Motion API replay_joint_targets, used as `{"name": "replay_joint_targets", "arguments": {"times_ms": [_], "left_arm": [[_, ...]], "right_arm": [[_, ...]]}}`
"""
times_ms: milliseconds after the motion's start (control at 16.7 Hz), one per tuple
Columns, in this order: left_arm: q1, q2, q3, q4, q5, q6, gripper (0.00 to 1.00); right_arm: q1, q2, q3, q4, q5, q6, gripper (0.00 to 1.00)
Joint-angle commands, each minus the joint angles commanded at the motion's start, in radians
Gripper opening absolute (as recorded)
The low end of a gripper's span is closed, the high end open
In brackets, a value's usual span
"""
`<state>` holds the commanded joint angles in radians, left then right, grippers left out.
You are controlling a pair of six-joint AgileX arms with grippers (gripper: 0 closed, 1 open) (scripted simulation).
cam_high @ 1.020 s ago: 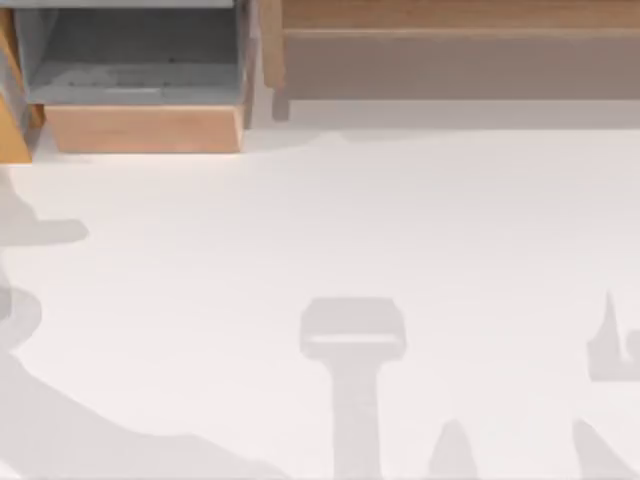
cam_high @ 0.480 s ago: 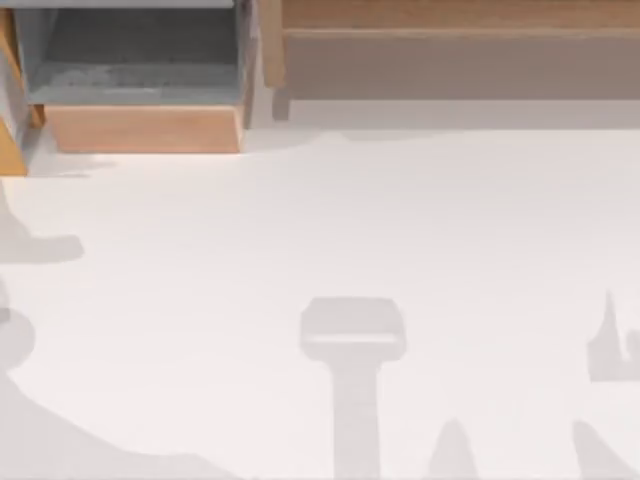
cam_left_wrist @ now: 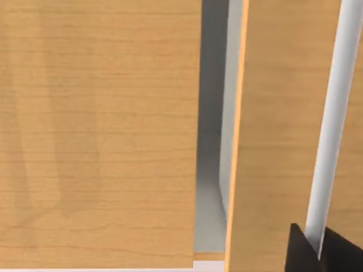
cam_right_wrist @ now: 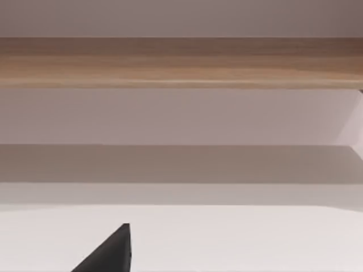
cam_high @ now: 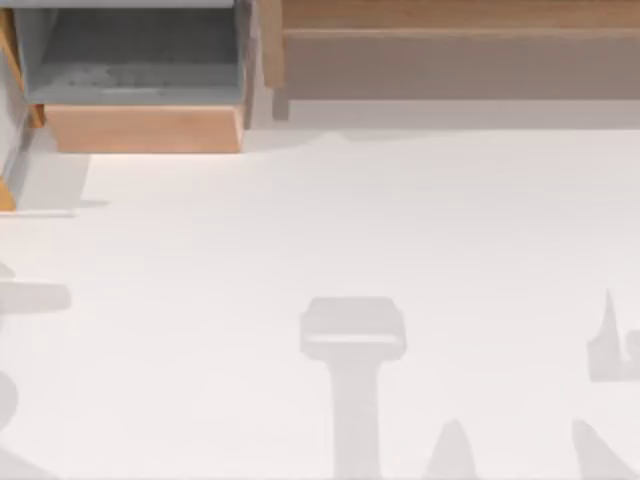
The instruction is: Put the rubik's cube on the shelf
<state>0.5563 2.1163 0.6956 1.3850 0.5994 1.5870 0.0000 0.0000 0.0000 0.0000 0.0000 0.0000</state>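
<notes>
White tabletop [cam_high: 320,240], with wooden furniture along its far edge and grey shadows across the near part.

From above I see the shelf [cam_high: 460,15] at the far right, a long light-brown ledge with a grey-brown front face, and beside it at the far left a grey box-like compartment [cam_high: 140,60] with a wooden front. I cannot make out the rubik's cube anywhere, so I cannot say where it is. My left wrist camera looks close on upright wooden panels [cam_left_wrist: 96,130] with a grey gap between them and a pale rod [cam_left_wrist: 332,124]; dark tips of the left tool [cam_left_wrist: 320,252] show at the edge. My right wrist camera faces the shelf [cam_right_wrist: 181,62], with one dark tip of the right tool [cam_right_wrist: 110,252] low in frame. I cannot tell whether either tool is apart or together.
</notes>
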Motion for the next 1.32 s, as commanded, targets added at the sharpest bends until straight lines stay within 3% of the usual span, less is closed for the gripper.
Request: {"name": "replay_joint_targets", "arguments": {"times_ms": [240, 600, 900, 1320], "left_arm": [[0.008, -0.003, -0.012, 0.010, 0.008, 0.006, 0.00], [0.112, -0.073, -0.196, 0.112, 0.115, 0.006, 0.00], [0.123, -0.081, -0.210, 0.121, 0.123, 0.008, 0.00], [0.123, -0.081, -0.210, 0.121, 0.123, 0.008, 0.53]], "right_arm": [[0.000, 0.000, 0.000, 0.000, 0.000, 0.000, 1.00], [0.000, 0.000, 0.000, 0.000, 0.000, 0.000, 1.00], [0.000, 0.000, 0.000, 0.000, 0.000, 0.000, 1.00], [0.000, 0.000, 0.000, 0.000, 0.000, 0.000, 1.00]]}}
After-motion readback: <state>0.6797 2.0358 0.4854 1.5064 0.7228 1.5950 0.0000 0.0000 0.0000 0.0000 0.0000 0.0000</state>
